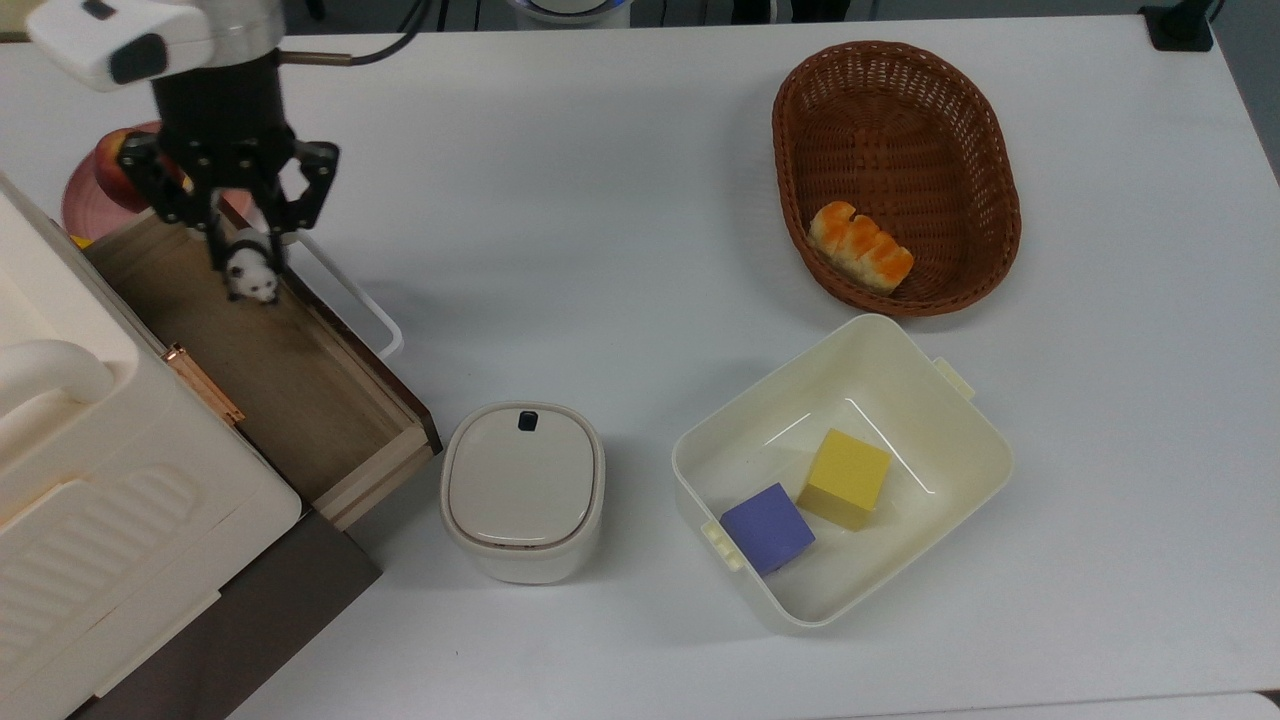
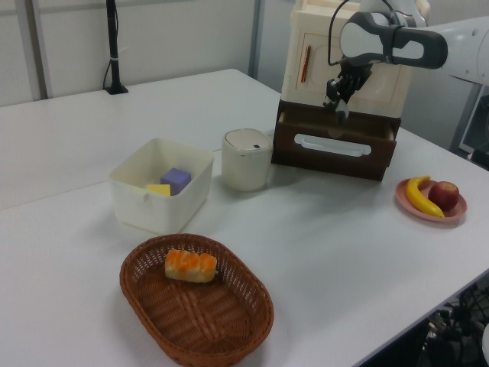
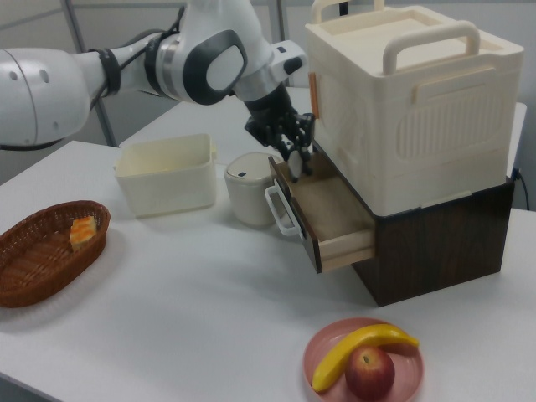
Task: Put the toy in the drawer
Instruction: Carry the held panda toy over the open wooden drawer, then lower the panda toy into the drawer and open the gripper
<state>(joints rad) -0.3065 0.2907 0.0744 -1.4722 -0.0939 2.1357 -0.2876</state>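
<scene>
Top view, left to right: long light-wood drawer with dark brown front point(image 1: 300, 390) stands pulled open. Black two-finger gripper point(image 1: 245, 262) hangs over its upper end, fingers closed around the tiny black-and-white panda figurine point(image 1: 250, 281), held above the drawer floor. Figurine judged light, rigid, smooth; pinch across its body suits. White lidded canister point(image 1: 522, 490) sits further right.

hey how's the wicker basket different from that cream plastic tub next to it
The wicker basket is brown, oval and woven; the plastic tub is cream, squarish and smooth-walled. The basket holds one orange-topped bread piece; the tub holds a yellow cube and a purple cube. Both sit open-topped on the white table.
</scene>
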